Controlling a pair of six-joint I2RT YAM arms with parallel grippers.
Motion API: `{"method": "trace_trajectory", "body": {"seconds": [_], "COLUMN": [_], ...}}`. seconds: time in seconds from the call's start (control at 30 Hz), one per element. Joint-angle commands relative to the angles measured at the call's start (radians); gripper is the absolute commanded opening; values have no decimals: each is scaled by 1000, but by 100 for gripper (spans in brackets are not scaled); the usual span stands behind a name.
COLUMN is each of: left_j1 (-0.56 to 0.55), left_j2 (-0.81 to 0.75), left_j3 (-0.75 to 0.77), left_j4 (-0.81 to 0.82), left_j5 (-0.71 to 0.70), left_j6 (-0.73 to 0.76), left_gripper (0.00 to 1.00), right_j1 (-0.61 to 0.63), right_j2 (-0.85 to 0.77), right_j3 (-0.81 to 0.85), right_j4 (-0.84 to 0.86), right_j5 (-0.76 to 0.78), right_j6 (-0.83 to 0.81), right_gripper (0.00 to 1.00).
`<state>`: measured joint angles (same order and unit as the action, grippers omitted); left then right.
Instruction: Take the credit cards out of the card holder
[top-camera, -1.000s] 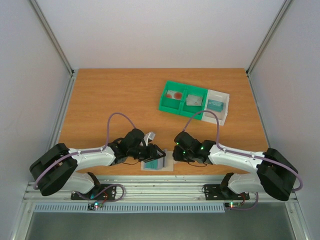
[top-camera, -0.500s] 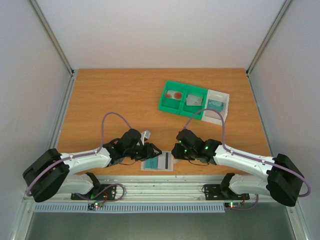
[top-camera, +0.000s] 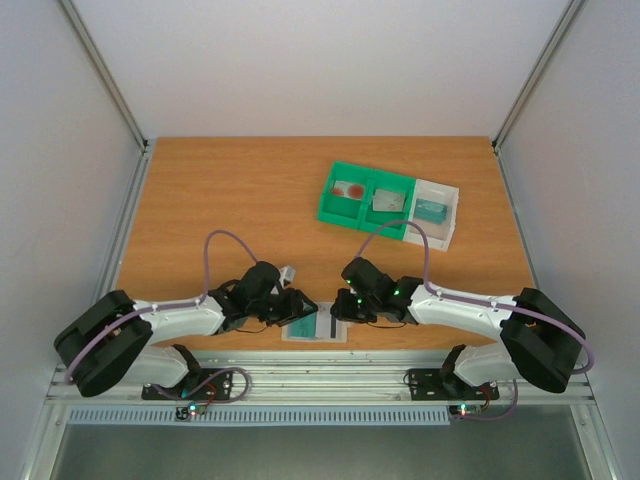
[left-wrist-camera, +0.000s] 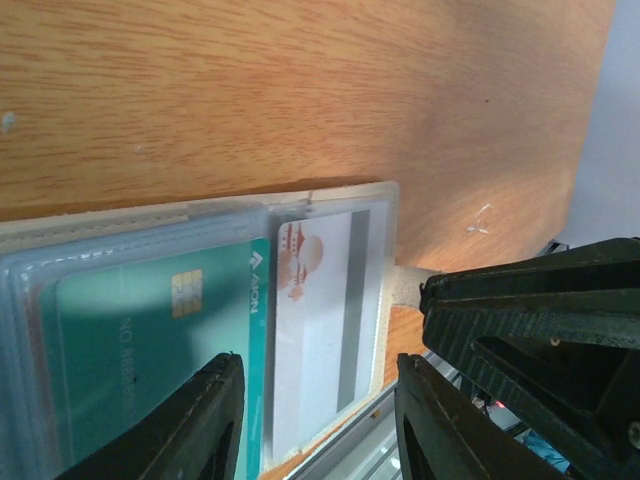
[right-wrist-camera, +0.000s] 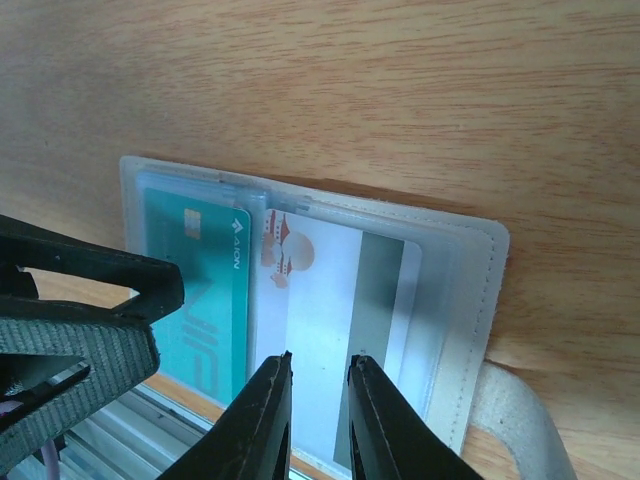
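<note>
— Where does the card holder lie?

— Flat on the desk, at its near edge, between my left gripper and my right gripper. Two cards sit in it side by side: a teal card in the left half, and a white card with a red mark and a grey stripe in the right half.

— Which one next?

— The white card, I'd judge. My right gripper is right over its far part, fingers only a narrow slit apart. Whether they pinch the card I cannot tell. Its long axis runs in line with those fingers, so a pull straight back along them should suit it.

— And your left?

— At the holder's left side, fingers well apart and clamped on nothing. It looks placed to pin the holder down.

— Anything in the way?

— My two grippers crowd each other across the holder. Its tab sticks out on the right side. The green bin and white tray stand well beyond the holder, to the far right.
</note>
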<state>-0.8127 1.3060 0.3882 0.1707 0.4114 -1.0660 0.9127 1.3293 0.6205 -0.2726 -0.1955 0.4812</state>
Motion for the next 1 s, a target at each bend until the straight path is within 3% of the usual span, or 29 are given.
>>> {"method": "trace_trajectory", "body": {"seconds": [0.0, 0.37, 0.7, 0.97], "left_j1": [3, 0, -14, -18], "left_j2": [51, 117, 188, 207], "left_j3": [-5, -9, -34, -23], "left_j4": [97, 130, 237, 233], "left_j5": [19, 21, 25, 32], "left_j6": [-7, -6, -49, -46], "left_gripper": [43, 39, 35, 34], "right_j1": [2, 2, 1, 2], "right_j2": [19, 106, 103, 106], "right_j3": [8, -19, -79, -92], "right_j4": [10, 54, 84, 109], "right_j5": [19, 9, 20, 11], "right_j6": [2, -1, 26, 38], "right_gripper": [17, 12, 8, 7]}}
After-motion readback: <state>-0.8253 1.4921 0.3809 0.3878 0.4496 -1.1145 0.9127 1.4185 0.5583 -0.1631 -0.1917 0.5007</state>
